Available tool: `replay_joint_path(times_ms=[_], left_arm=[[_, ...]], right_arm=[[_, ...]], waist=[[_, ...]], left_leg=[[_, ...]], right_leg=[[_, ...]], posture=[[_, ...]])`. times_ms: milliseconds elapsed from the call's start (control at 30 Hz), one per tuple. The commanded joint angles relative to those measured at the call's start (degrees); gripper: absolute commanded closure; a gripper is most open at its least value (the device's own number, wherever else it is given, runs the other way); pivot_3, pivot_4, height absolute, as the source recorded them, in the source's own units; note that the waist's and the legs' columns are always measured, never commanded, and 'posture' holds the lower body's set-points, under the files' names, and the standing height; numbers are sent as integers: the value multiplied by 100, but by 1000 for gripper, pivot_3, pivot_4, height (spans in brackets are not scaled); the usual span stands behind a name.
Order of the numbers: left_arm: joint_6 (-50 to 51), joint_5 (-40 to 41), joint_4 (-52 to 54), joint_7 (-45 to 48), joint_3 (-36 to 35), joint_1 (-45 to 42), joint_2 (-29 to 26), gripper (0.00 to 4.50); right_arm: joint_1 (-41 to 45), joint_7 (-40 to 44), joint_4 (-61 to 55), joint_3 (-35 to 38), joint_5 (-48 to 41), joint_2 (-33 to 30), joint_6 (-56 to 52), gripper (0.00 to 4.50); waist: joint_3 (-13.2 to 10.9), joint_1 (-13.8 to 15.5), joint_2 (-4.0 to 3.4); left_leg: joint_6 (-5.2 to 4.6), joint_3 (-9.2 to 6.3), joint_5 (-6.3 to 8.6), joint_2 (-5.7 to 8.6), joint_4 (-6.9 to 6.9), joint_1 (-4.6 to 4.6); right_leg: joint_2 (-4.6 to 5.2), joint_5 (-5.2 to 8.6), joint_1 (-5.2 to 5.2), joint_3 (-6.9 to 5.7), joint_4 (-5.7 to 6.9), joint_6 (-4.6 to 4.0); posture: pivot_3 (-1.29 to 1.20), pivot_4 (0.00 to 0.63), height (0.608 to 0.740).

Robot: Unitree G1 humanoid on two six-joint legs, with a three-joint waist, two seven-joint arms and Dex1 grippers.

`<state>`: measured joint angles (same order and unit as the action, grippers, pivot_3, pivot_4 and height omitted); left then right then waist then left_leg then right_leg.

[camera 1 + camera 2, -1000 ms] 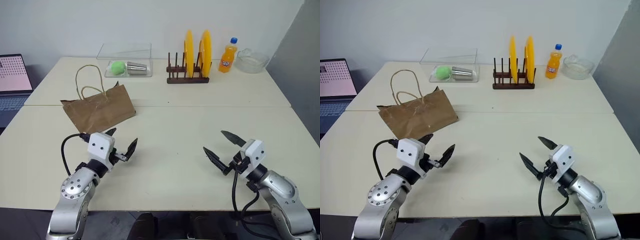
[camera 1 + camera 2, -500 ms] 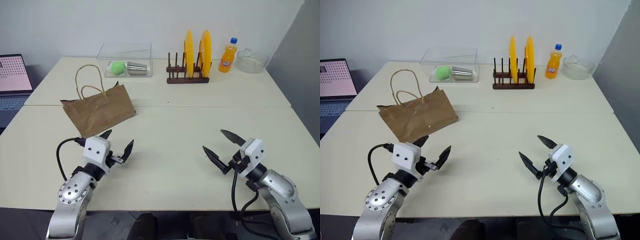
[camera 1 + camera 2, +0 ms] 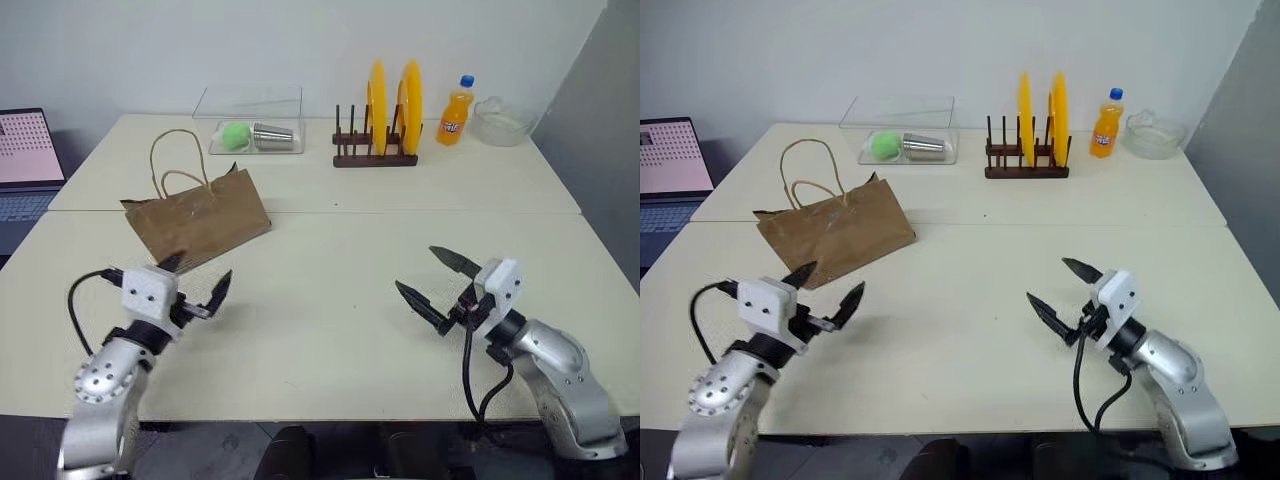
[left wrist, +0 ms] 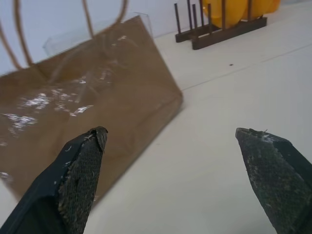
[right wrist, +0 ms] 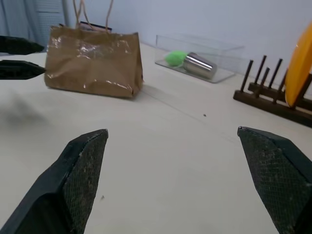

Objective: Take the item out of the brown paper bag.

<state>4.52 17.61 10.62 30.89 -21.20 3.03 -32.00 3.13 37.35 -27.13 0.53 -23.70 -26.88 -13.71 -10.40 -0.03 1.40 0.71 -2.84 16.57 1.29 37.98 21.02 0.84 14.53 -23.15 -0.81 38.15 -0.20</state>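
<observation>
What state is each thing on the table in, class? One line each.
Bag: standing upright, handles up, untouched.
Left claw: open, empty, near the bag.
Right claw: open, empty.
Plates: upright in the rack.
Bottle: upright, capped.
Clear box: holds a green ball and a metal cup on its side.
Glass bowl: upright.

left gripper point(image 3: 195, 285) jaws apart, right gripper point(image 3: 436, 280) likewise
</observation>
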Motion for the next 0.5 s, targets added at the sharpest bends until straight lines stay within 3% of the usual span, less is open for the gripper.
replay_joint_path(times_ms=[33, 267, 500], left_arm=[[69, 431, -458, 455, -496, -402, -501, 16], [1108, 1108, -1153, 1218, -459, -1511, -1401, 16], [1636, 1061, -1998, 1475, -139, -2927, -1791, 16]], right_arm=[[344, 269, -281, -42, -404, -147, -319, 0], [923, 510, -245, -177, -671, -239, -656, 0], [1275, 935, -416, -317, -963, -506, -1055, 0]], waist=[[0, -4, 0], [-2, -2, 4], [-5, -8, 7]], left_leg=[[0, 1, 0, 0, 0, 0], [-1, 0, 1, 1, 0, 12], [-1, -1, 0, 1, 0, 10]], right_leg=[[0, 0, 1, 1, -2, 0], [3, 0, -4, 0, -12, 0], [3, -1, -6, -2, -6, -1]], posture=[[0, 150, 740], [0, 150, 740], [0, 150, 740]])
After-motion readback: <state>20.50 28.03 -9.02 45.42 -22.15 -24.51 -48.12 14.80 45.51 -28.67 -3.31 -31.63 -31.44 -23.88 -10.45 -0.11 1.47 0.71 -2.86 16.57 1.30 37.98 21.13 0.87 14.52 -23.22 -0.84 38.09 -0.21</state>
